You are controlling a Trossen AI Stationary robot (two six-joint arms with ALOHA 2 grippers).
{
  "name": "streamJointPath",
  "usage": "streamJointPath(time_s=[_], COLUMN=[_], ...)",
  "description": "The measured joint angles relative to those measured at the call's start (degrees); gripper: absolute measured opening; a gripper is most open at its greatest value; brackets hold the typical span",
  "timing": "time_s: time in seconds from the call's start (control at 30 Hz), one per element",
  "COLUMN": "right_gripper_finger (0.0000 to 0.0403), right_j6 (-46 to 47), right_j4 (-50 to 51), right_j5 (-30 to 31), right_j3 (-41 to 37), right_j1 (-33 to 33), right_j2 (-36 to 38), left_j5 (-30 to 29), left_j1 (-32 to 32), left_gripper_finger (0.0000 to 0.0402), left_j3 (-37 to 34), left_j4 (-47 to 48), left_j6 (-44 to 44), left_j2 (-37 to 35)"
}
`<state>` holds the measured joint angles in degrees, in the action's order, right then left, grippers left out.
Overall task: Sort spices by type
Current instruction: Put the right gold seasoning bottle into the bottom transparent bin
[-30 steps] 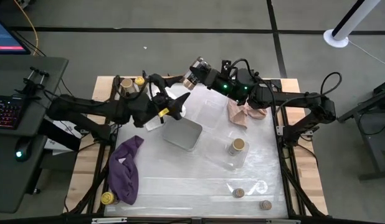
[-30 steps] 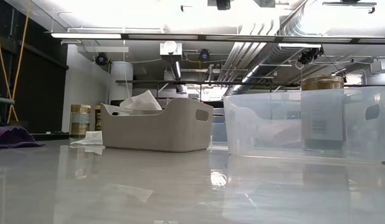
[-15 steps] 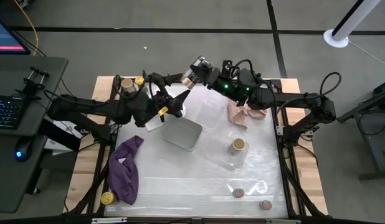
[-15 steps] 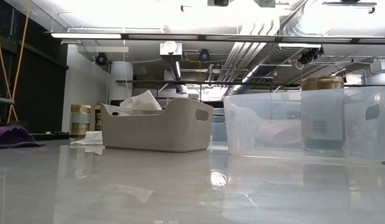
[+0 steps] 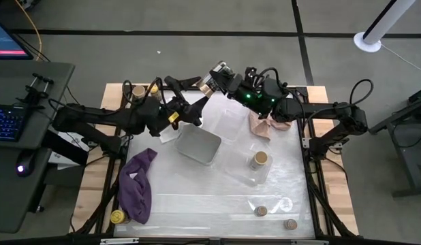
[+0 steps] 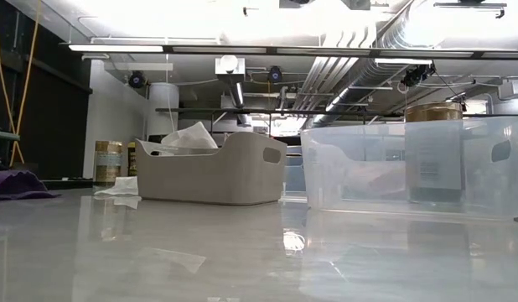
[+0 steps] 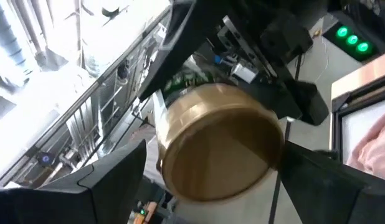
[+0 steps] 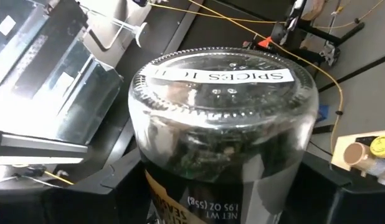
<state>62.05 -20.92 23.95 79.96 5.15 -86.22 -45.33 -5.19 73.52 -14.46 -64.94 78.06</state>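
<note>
Right gripper is clamped on a tan-top jar at the table's back edge — left gripper gapes open right beside it.

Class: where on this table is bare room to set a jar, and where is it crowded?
Free: front strip between purple cloth and tiny jars. Crowded: the back, where left gripper and right gripper, holding a jar, meet by the grey tray.
</note>
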Motion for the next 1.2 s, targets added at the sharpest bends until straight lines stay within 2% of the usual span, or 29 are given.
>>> streamJointPath(time_s=[0.13, 0.33, 0.47, 0.67, 1.2], right_gripper_finger=[0.0273, 0.0273, 0.0273, 0.0273, 0.0273], right_j6=[2.0, 1.9, 2.0, 1.2, 0.9], right_j4=[-0.4, -1.8, -1.7, -3.2, -3.8], right_j5=[0.0, 0.4, 0.2, -0.5, -1.5], right_j3=[-0.1, -0.2, -0.2, -0.2, -0.1], right_j1=[0.0, 0.1, 0.0, -0.1, 0.1], right_j2=[-0.1, -0.2, -0.2, -0.2, -0.1], left_j5=[1.4, 0.4, 0.5, -4.8, -4.9], left_j1=[0.0, 0.0, 0.0, 0.0, -0.5], left_gripper_finger=[0.0337, 0.0337, 0.0337, 0.0337, 0.0346], left_j3=[0.0, 0.2, 0.2, 0.1, 0.1], left_j4=[-1.6, -2.9, -3.8, -9.1, -8.2], left_j6=[-2.8, -10.0, -10.1, -9.5, -13.2], left_j2=[0.9, 2.8, 2.8, 2.8, 2.7])
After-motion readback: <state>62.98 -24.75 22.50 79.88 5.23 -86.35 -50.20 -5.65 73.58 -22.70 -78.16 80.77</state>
